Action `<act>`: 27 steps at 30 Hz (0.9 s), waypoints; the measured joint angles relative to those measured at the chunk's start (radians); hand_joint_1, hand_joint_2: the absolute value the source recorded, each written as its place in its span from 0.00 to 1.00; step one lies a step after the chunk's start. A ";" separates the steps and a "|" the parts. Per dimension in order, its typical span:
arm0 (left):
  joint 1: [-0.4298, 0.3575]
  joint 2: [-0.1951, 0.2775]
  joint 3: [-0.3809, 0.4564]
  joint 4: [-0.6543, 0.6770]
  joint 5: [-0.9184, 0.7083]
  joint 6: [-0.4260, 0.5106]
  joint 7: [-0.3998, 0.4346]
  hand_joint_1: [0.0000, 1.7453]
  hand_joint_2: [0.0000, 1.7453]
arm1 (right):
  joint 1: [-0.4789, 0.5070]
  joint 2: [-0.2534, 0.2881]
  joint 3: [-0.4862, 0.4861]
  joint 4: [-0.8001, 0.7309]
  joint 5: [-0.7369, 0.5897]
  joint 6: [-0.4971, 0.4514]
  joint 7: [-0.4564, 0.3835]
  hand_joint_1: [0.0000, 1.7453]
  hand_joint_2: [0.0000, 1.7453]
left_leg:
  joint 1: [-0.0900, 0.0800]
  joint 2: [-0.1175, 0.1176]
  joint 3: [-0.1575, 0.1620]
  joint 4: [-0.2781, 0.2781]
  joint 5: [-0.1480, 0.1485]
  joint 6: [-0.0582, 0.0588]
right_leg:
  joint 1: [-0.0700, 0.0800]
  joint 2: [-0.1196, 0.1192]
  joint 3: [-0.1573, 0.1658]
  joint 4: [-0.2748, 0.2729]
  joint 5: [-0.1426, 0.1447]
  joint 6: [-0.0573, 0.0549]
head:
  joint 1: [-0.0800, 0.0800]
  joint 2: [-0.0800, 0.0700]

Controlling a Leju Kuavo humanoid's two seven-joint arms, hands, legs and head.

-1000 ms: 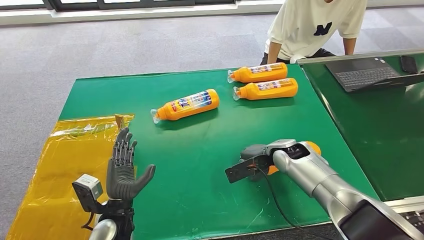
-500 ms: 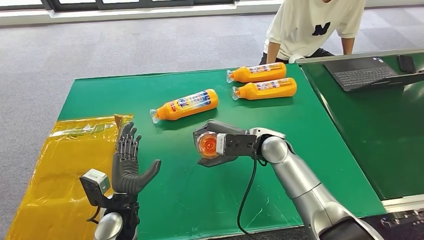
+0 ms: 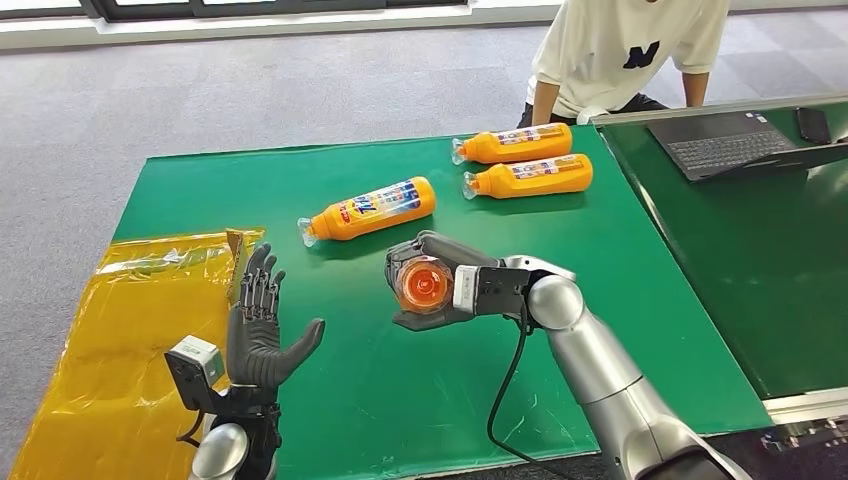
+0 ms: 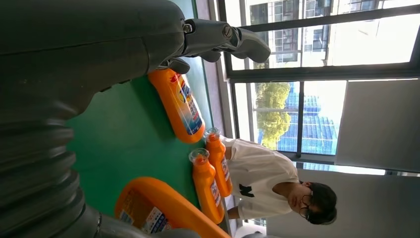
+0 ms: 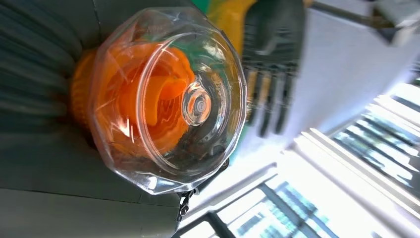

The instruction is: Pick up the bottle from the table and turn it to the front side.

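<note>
The right hand (image 3: pixel 432 285) has the bottle (image 3: pixel 424 285) wrapped in its fingers and lifted clear of the green tabletop (image 3: pixel 560 250), held tilted with its clear cap end pointing up and back toward the robot — the right wrist view looks straight onto that transparent cap (image 5: pixel 171 99) with the orange neck inside it. The left hand (image 3: pixel 258 335) is held roughly level over the near-left part of the tabletop, palm open, fingers spread, holding nothing. Just beside it, a yellow plastic sheet (image 3: pixel 110 340) covers the left end of the tabletop. Three more orange bottles lie on their sides: one (image 3: pixel 371 210) near the middle, beyond the held bottle, and a pair (image 3: pixel 520 160) side by side at the far edge. A person in a white shirt (image 3: pixel 630 50) sits behind that pair — a laptop (image 3: pixel 735 145) is open on the dark table to the right.
</note>
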 joint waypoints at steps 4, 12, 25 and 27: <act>0.000 -0.003 -0.003 0.000 -0.002 0.002 -0.002 0.00 1.00 | -0.021 0.037 -0.007 -0.040 -0.011 0.000 0.005 1.00 1.00 | 0.000 0.001 -0.001 0.000 0.000 0.000 | 0.000 0.000 -0.001 0.000 0.000 0.000 | 0.000 0.000; -0.010 -0.009 -0.012 0.005 -0.011 -0.006 0.014 0.00 0.00 | -0.120 0.093 0.001 -0.145 0.134 0.000 0.087 1.00 1.00 | 0.000 0.001 -0.002 0.000 0.000 0.000 | 0.000 0.000 -0.002 0.001 0.000 0.000 | 0.000 0.000; -0.178 -0.038 -0.111 0.260 -0.059 -0.085 -0.025 0.00 0.00 | -0.493 0.150 0.027 -0.160 0.211 0.000 0.141 1.00 1.00 | -0.001 0.001 -0.004 0.000 0.003 0.000 | -0.001 0.001 -0.005 0.001 0.004 0.001 | 0.000 0.000; -0.192 -0.040 -0.120 0.284 -0.058 -0.084 -0.028 0.00 0.00 | -0.508 0.160 0.030 -0.160 0.175 0.000 0.135 1.00 1.00 | -0.001 0.001 -0.004 0.000 0.003 0.000 | -0.001 0.001 -0.005 0.001 0.004 0.001 | 0.000 0.000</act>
